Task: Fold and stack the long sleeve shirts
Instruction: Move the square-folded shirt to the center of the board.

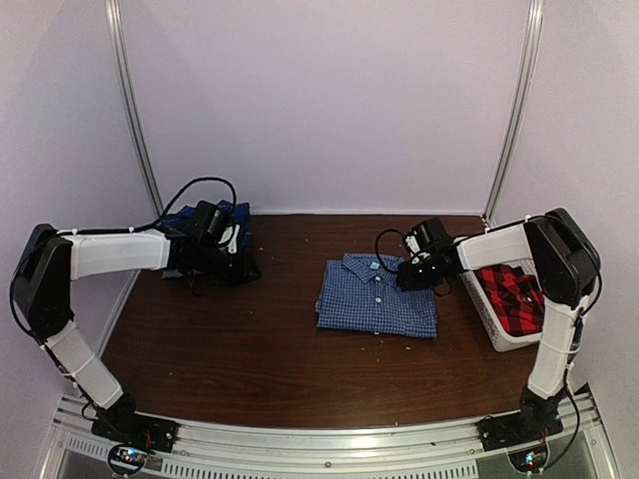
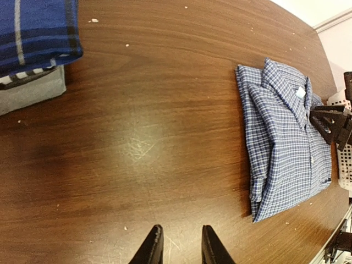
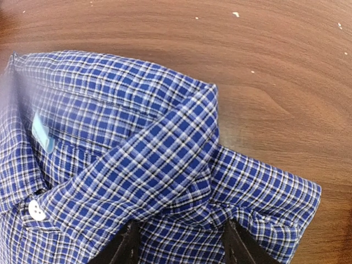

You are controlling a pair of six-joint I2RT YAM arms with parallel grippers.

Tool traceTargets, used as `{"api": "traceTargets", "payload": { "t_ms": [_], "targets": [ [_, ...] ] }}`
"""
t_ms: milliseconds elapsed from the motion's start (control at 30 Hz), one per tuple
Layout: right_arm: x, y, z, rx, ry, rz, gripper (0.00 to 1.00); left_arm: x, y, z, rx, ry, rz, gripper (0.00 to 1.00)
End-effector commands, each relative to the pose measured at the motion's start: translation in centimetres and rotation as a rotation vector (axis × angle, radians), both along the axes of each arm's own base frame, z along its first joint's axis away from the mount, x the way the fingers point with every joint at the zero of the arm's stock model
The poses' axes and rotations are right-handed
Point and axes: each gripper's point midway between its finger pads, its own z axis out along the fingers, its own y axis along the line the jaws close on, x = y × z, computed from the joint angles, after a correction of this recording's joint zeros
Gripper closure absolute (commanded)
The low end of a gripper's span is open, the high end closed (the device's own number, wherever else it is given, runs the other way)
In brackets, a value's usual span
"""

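- The left arm rises from its base to a high elbow at the far left. Its forearm then runs level to the right and ends over the dark blue plaid shirt (image 1: 238,213), which lies folded at the back left of the table (image 1: 250,339).
- The left gripper (image 2: 181,250) points across bare wood. Its jaws stand a little apart with nothing between them.
- The blue-and-white check shirt (image 1: 374,299) lies folded in the middle of the table, collar towards the back.
- The right arm bends at a high elbow and its forearm reaches left. The right gripper (image 3: 183,247) hangs at the collar end of the check shirt, with its jaws moderately apart. I cannot tell whether they touch the cloth.
- The red-and-black plaid shirt (image 1: 514,294) sits in the white basket (image 1: 494,334) at the right edge.
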Motion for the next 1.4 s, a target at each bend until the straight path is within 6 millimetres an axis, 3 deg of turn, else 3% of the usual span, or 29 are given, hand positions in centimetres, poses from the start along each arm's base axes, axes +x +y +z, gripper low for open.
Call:
{"api": "traceTargets", "payload": {
  "t_ms": [0,200,367,467,633,900,1367],
  "targets": [
    [-1.6,-2.6,-0.8,-0.083,0.076,-0.032,0.45,0.4,2.1,0.8,-0.002,-0.029,0.083,0.75],
    [-1.1,-0.2,4.2,0.016,-0.009,0.008,0.35,1.0,6.2,0.5,-0.053,-0.020,0.256,0.73],
    [-1.4,2.2,9.3,0.132,-0.104,0.063,0.23,1.5,10.6,0.2,-0.219,-0.009,0.442,0.70],
    [-2.0,3.6,11.6,0.203,-0.146,0.102,0.22,2.4,12.9,0.0,-0.308,-0.025,0.538,0.68],
    [-3.0,5.2,14.2,0.272,-0.194,0.144,0.21,4.3,14.3,-1.3,-0.409,-0.017,0.619,0.65],
    [-4.5,5.7,15.4,0.300,-0.214,0.166,0.21,7.7,14.9,-3.1,-0.471,-0.017,0.712,0.58],
    [-5.6,5.2,15.0,0.296,-0.203,0.172,0.22,10.7,15.8,-6.6,-0.532,-0.004,0.852,0.53]
  ]
}}
